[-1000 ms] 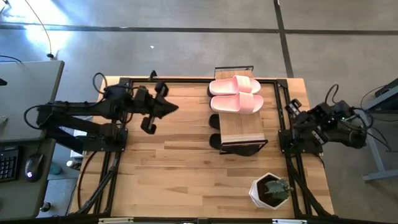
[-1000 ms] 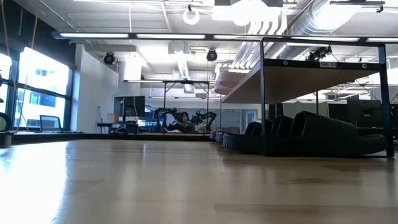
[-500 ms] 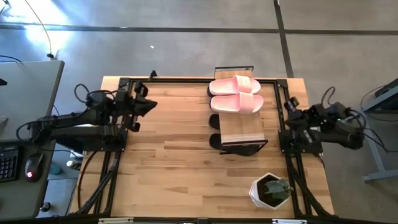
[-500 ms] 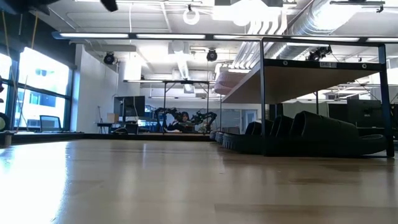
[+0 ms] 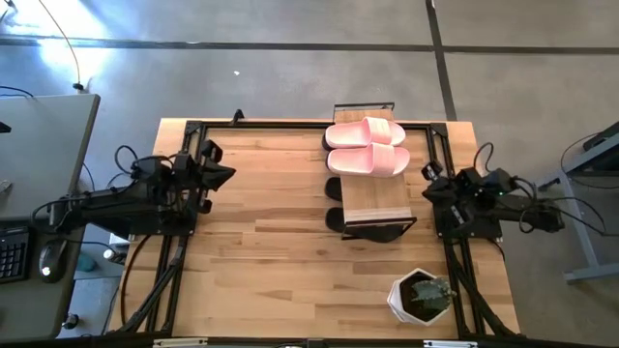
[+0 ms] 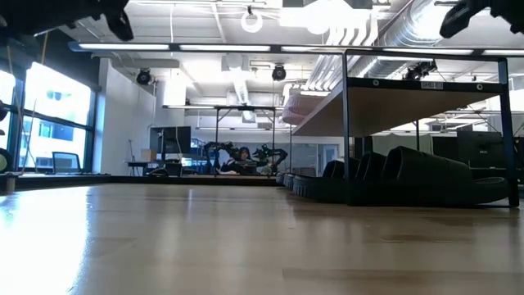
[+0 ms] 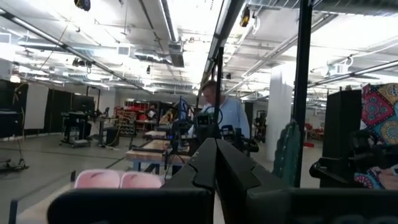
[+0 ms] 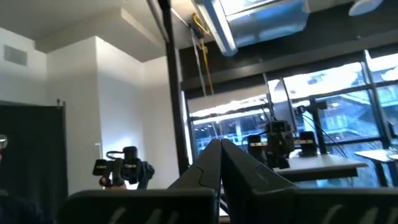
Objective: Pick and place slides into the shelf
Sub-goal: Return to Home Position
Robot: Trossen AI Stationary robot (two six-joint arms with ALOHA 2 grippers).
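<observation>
Grippers first: our left gripper (image 5: 218, 166) hangs over the left edge of the big wooden table (image 5: 261, 251), and our right gripper (image 5: 431, 182) hangs by the right edge. Each wrist view shows that arm's two dark fingers pressed together with nothing between them. On the small shelf (image 5: 375, 198), which has a light wooden plank top and a thin black metal frame, two light pink slides (image 5: 366, 147) lie side by side. They are at the end of the plank near the table edge away from the plant. Several matte black slides (image 6: 409, 176) lie in a row under the plank. We think the putting-away is done and the step now is parking the arms. Next, each arm only has to fold in over its own side and settle. Our left arm has lots of bare wood between it and the shelf. Our right gripper is near the shelf's frame, so we should not swing it toward the shelf. A white pot with a green plant (image 5: 421, 295) sits near the right corner, well apart from both grippers.
</observation>
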